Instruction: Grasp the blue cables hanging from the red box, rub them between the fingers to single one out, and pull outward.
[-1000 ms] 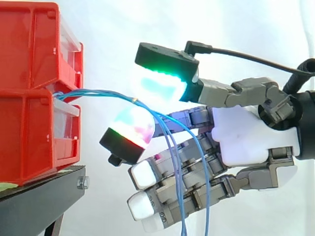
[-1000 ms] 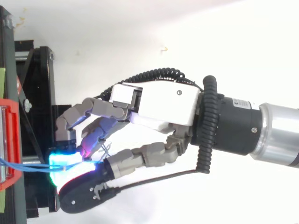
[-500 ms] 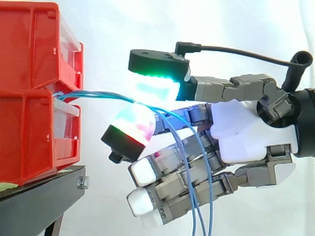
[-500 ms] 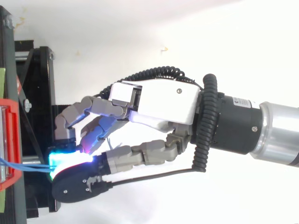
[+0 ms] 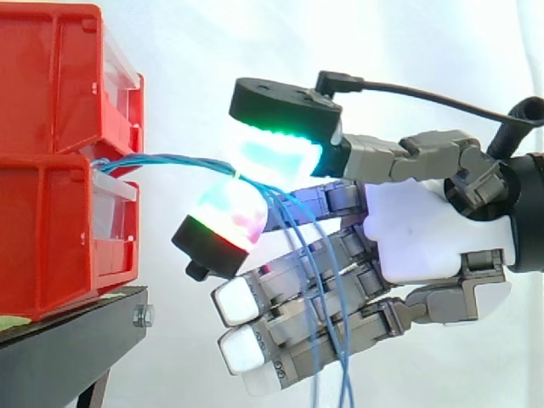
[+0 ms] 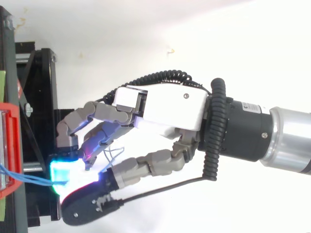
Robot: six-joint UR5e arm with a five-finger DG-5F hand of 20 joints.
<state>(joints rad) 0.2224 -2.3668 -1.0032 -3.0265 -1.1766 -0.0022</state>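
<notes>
1. Room: a white curtain [image 5: 408,51] is behind everything. The top view shows a plain white floor [image 6: 194,29] below.
2. Surface: a black stand [image 5: 76,336] at far left carries two stacked red bins [image 5: 51,161]. In the top view the stand [image 6: 41,97] and a bin edge [image 6: 9,145] sit at the left edge.
3. The blue cables [image 5: 161,161] come out of the gap between the upper and lower bin and run right to the hand [image 5: 425,229]. From there they drop across the lower fingers to the bottom edge.
4. Hand state: it is closed on the cables, which are pinched between the green-glowing thumb pad [image 5: 276,157] above and a red-and-cyan finger pad [image 5: 225,217] below. The other fingers are curled loosely underneath, white tips pointing left.
5. In the top view the hand [image 6: 165,109] reaches in from the right, and the cables [image 6: 29,178] span the short gap from bin to pads.
6. Against half a second ago, the thumb has shifted a little right, away from the bins. In the top view it sits lower in frame.
7. The white-tipped lower fingers sit slightly further left.
8. In the top view the cables now slant down towards the pads instead of running level.
</notes>
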